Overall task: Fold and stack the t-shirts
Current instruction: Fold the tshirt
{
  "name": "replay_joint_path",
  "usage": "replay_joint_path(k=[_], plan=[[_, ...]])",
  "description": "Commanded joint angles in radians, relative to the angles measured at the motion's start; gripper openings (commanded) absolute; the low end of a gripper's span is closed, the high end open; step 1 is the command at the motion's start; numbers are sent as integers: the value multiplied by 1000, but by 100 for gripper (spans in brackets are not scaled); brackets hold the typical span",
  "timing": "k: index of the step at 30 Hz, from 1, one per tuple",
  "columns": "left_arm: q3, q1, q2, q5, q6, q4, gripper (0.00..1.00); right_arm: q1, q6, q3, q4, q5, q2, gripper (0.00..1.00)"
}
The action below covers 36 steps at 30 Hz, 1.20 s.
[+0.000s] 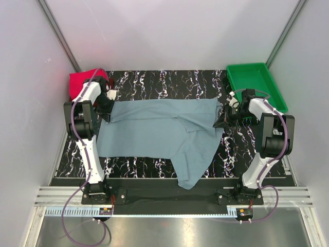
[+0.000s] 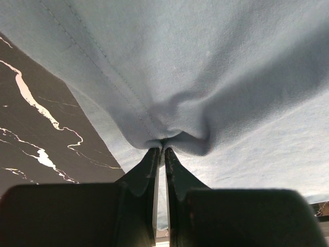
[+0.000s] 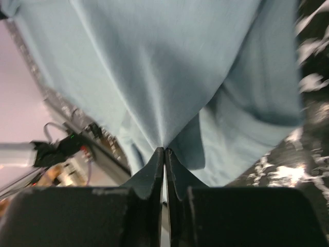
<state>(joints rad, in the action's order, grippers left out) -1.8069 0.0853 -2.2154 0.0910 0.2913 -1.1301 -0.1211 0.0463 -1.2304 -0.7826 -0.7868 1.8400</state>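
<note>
The grey-blue t-shirt (image 1: 154, 131) is soft matt cloth — fine knit texture up close, stitched seam. Table top (image 1: 169, 82) is a smooth black marble-look surface with white veins, and the green tray (image 1: 252, 80) is smooth plastic — slight sheen.

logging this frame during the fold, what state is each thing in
grey-blue t-shirt: partly folded on the table, one part hanging over the near edge
left gripper: shut on the grey-blue t-shirt's far-left edge
right gripper: shut on the grey-blue t-shirt's far-right edge
red shirt: heaped in the far-left corner, partly hidden by the left arm
green tray: upright in the far-right corner
</note>
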Motion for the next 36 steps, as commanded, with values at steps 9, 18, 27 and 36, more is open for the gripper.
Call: replay_joint_path(k=[9,18,27,36], plan=[[-29,-4,40,27,-6,12,9,23,-86,-357,9,158,1,33],[-20,-4,45,44,-12,20,9,392,-330,-186,28,267,-76,30],[-20,-4,54,47,-11,15,9,511,-399,-165,82,377,14,30],[-22,-2,45,44,-14,15,9,521,-439,-218,134,446,126,30]])
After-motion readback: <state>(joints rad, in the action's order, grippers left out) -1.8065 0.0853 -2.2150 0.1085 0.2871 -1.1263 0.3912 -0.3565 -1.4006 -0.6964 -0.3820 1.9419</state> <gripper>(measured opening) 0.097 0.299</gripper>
